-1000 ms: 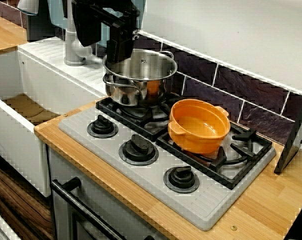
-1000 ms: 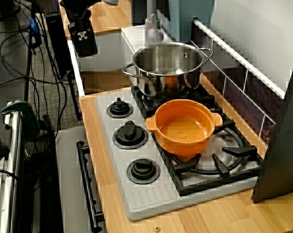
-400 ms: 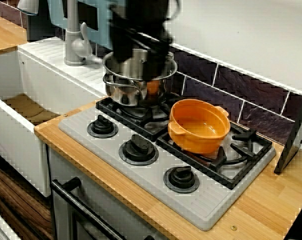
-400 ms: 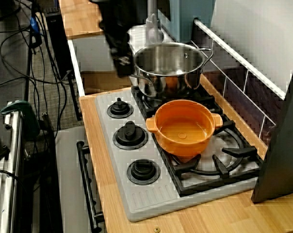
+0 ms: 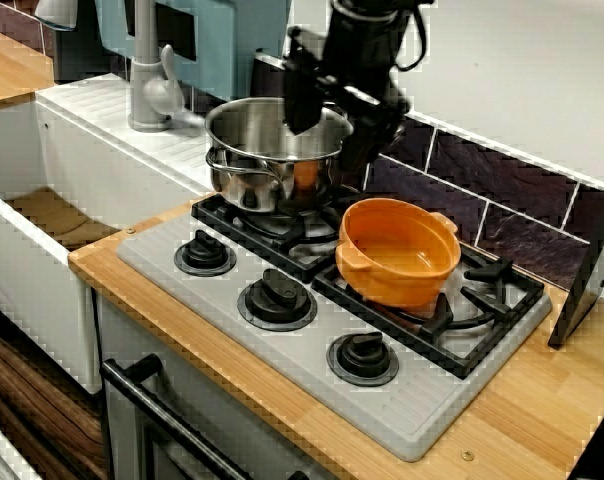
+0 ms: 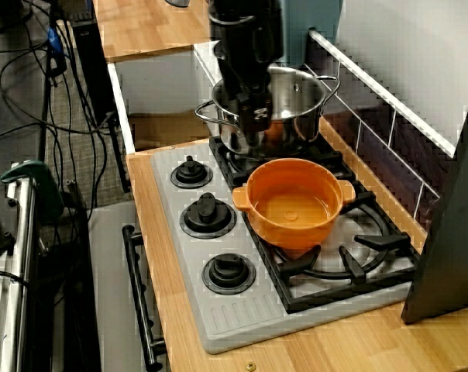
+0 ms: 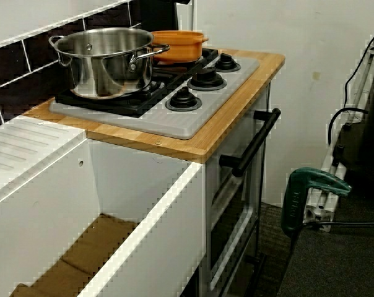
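Note:
My black gripper (image 5: 332, 155) hangs over the right rim of a steel pot (image 5: 257, 150) on the back left burner. In the front view its two fingers (image 5: 300, 105) stand apart, with the pot's rim showing between them, so it looks open and empty. From above, the gripper (image 6: 253, 138) reaches down at the pot's (image 6: 300, 93) near wall, just behind an empty orange pot (image 6: 292, 203). That orange pot (image 5: 397, 250) sits on the right burner. From the sink side I see both pots (image 7: 106, 62) (image 7: 178, 42); the arm is only a dark shape at the top edge.
The grey hob (image 5: 412, 410) has three black knobs (image 5: 277, 297) along its front. A white sink (image 5: 42, 220) and a tap (image 5: 147, 90) lie to the left. A black panel (image 5: 592, 270) leans at the right. A green clamp (image 7: 311, 189) stands beside the oven handle (image 7: 255, 142).
The arm has swung to the right, from above the tap and the pot's left side, across the steel pot, to its right rim. Both pots stayed where they were.

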Available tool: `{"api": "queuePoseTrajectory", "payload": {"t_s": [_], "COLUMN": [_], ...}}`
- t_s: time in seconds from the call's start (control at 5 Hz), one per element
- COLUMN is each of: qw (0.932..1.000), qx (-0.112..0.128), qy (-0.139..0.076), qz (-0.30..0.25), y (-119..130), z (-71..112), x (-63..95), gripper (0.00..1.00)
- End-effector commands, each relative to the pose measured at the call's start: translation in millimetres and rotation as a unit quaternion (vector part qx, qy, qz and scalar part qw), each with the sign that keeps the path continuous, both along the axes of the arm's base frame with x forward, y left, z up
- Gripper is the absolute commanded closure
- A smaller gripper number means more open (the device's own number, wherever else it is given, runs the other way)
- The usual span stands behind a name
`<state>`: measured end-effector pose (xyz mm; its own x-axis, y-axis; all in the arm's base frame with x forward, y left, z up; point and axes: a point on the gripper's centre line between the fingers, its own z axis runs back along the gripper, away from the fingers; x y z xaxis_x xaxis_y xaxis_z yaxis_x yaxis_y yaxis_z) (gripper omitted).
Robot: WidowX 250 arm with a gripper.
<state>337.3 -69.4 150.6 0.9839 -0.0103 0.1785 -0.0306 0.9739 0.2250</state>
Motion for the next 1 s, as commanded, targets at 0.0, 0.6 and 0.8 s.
{"api": "queuePoseTrajectory", "payload": {"t_s": [0.0, 0.6, 0.8], "qw": [0.9999, 0.9969, 0.9969], "qx": [-0.014, -0.026, -0.026], "qy": [-0.007, 0.018, 0.018], "qz": [0.004, 0.071, 0.071], "y": [-19.6, -23.3, -23.3], "z": [-2.4, -17.7, -17.7], "x": [12.4, 18.1, 18.1], "gripper": [0.00, 0.00, 0.00]}}
